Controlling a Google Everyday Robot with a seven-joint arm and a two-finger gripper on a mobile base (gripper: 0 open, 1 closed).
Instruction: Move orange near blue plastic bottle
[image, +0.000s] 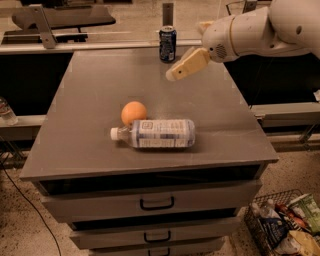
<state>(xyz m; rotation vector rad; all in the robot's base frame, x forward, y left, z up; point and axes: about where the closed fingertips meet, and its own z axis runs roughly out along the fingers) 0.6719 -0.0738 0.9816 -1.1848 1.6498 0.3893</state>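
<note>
Orange being supported by desk, touching blue plastic bottle at bottle's 11 o'clock. Pincer being held above desk at 1 o'clock, apart; it is open.

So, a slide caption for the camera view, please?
Orange beside blue plastic bottle; gripper hovers near the soda can.

Your arm reaches in from upper right, white wrist angled down-left; claw hangs in the air, tan, pointing down-left, touching nothing
</note>
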